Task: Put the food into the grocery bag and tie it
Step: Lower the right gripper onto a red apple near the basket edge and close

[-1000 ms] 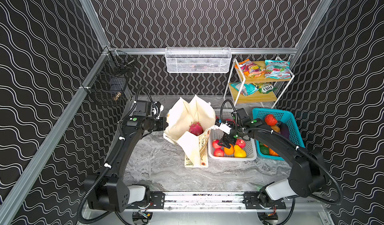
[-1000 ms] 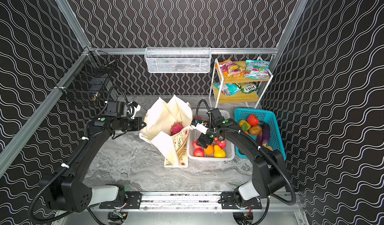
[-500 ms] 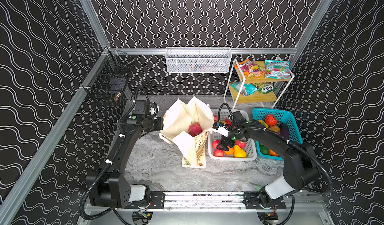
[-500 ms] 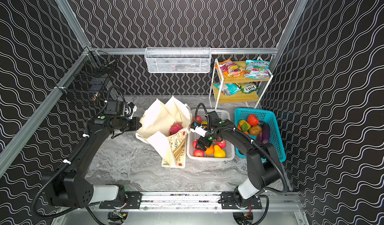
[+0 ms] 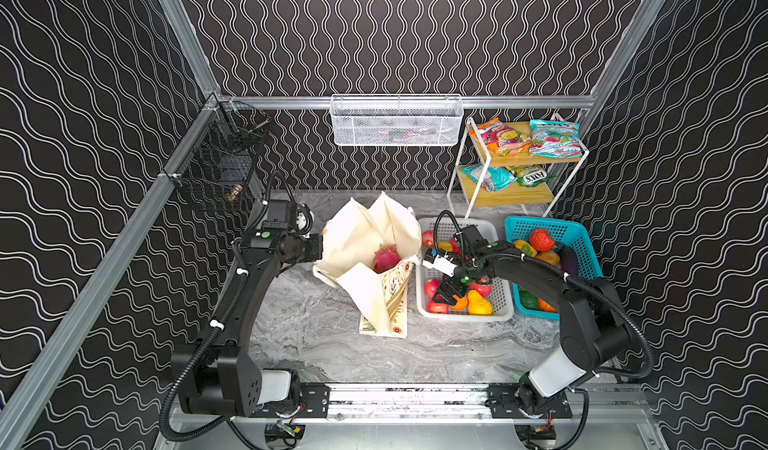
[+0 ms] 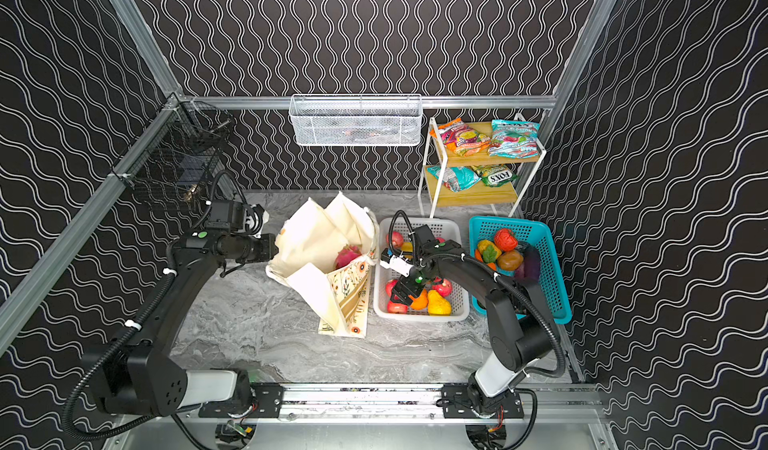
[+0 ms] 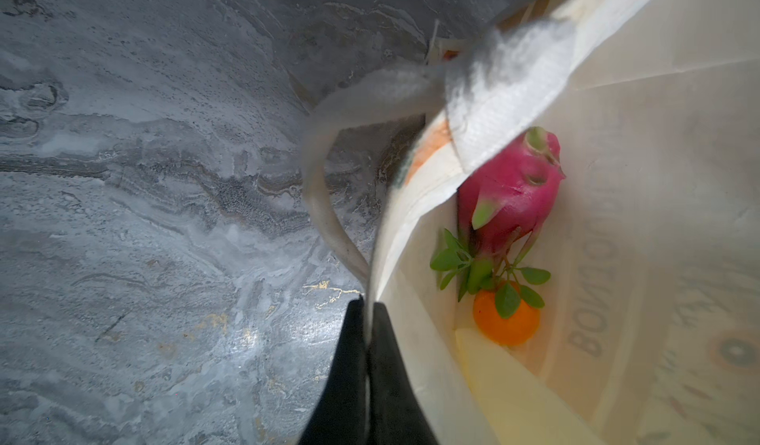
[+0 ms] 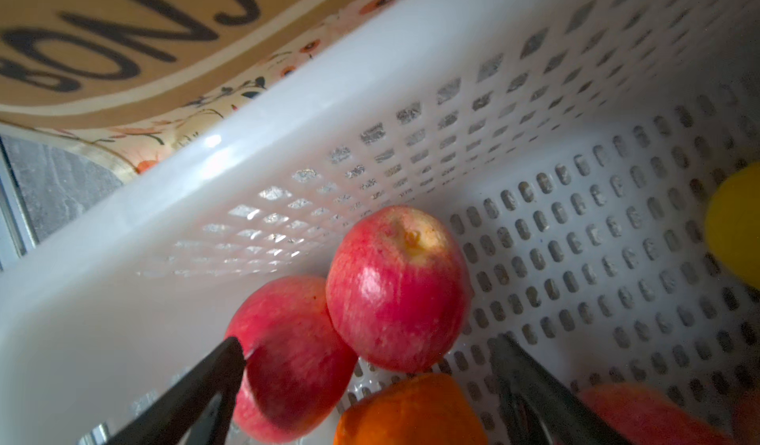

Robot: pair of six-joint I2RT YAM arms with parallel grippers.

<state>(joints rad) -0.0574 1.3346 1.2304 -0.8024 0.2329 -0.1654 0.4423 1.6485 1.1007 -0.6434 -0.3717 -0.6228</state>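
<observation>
the grocery bag (image 5: 357, 235) stands open on the worktop (image 5: 316, 327), near the middle in both top views, with its printed side slumped toward the front. inside it we see the dragon fruit (image 7: 510, 192), and close beside that a leafy orange (image 7: 506, 319) lying against the bag's inner wall.

the left fingers (image 7: 347, 373) are clenched on the bag's rim. the cloth edge runs straight in between the two tips, which press together with no gap. a white strap handle (image 7: 325, 200) loops loose outside the bag, over the worktop.

just beside the bag sits the white basket (image 8: 370, 72), and the right fingers (image 8: 197, 389) reach down into it, spread wide and grasping nothing. a second orange (image 8: 411, 412) lies between them. one tip overlaps a red apple (image 8: 288, 352), though we cannot tell whether it touches. another apple (image 8: 397, 286) leans on that one.

further right is the teal basket (image 5: 548, 224) with more produce, and behind both baskets stands a shelf (image 5: 498, 194) carrying snack packets (image 5: 552, 138).
</observation>
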